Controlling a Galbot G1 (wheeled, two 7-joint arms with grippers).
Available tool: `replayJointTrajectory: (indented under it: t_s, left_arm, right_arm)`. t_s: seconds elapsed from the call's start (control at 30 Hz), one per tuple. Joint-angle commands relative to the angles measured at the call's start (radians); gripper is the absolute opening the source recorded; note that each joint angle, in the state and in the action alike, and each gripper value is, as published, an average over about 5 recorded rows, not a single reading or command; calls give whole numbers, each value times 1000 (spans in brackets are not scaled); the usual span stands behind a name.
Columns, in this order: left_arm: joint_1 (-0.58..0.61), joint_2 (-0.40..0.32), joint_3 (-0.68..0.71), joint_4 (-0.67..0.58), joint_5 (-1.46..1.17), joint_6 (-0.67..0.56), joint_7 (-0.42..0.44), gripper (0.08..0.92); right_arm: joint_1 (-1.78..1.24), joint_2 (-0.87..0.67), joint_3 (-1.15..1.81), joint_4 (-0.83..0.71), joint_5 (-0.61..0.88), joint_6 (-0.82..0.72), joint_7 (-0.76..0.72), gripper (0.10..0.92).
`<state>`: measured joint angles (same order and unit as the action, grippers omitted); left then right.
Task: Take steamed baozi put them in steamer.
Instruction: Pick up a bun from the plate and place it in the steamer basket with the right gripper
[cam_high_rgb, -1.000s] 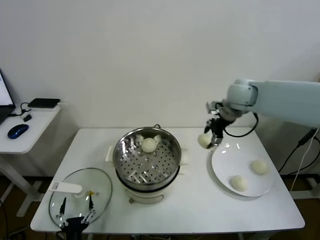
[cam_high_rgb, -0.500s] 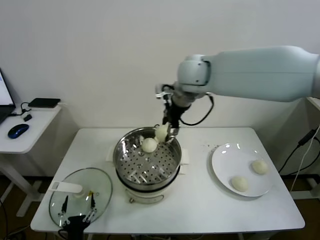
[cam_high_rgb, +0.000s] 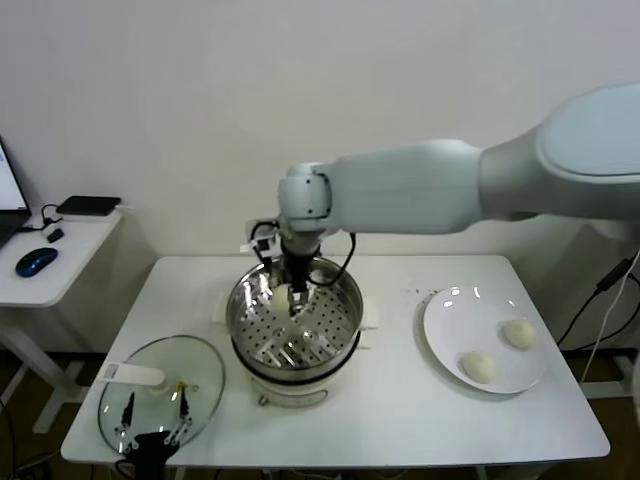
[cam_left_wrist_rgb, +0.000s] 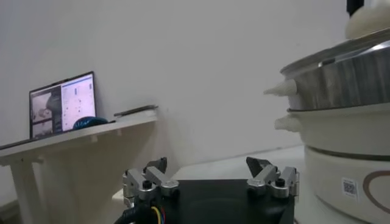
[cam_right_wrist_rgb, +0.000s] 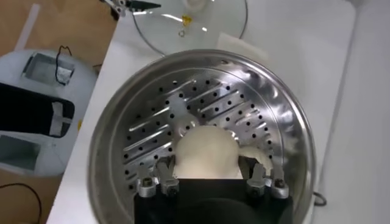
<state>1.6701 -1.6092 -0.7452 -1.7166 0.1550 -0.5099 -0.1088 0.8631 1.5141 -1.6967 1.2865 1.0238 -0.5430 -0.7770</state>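
Observation:
My right gripper (cam_high_rgb: 293, 292) is above the shiny steel steamer (cam_high_rgb: 300, 342). In the right wrist view the gripper (cam_right_wrist_rgb: 207, 165) is shut on a cream-white baozi (cam_right_wrist_rgb: 206, 149) high above the perforated bottom (cam_right_wrist_rgb: 152, 122). A second baozi (cam_right_wrist_rgb: 263, 159) peeks out beside one finger. Two more baozi (cam_high_rgb: 480, 367) (cam_high_rgb: 518, 333) lie on the white plate (cam_high_rgb: 445, 310) at the right. The left wrist view shows the steamer's side (cam_left_wrist_rgb: 341, 79) with a baozi (cam_left_wrist_rgb: 368, 23) above its rim. My left gripper (cam_left_wrist_rgb: 210, 173) is open and empty, parked low at the front left (cam_high_rgb: 150, 440).
The glass lid (cam_high_rgb: 160, 390) with a white handle lies on the table front left, beside the left gripper. A side table (cam_high_rgb: 60, 250) with a mouse and a laptop (cam_left_wrist_rgb: 61, 103) stands at the far left. The table's edge runs along the front.
My right arm carried the baozi from above the plate leftward across the table and brought it over the steamer. The left arm has not moved.

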Motion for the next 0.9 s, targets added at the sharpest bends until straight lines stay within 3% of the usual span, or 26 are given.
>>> replayJointTrajectory:
  t_s: [0.03,0.5,0.6,0.7,0.9]
  left_arm:
    - [-2,-15,-1,4,-1,-2,-1,823]
    - [-2,-17,-3,2,-1,-4,-2,823]
    - [-1,-17,-3,-1,-1,-4,-3,823]
    - [3,-17,-6,-7,-1,-4,-2,823]
    - [11,-17,-14,-17,-2,-4,-2,823]
  right_arm:
    - [-129,104,17,-131,-36,-11,45,687]
    - [-174,129,29,-168,-82,-4,62,694]
    - [-150,112,30,-151,-84,7,52,743]
    - [-89,65,15,-107,-60,27,20,801]
    - [56,-122,-39,8,-6,78,-59,822]
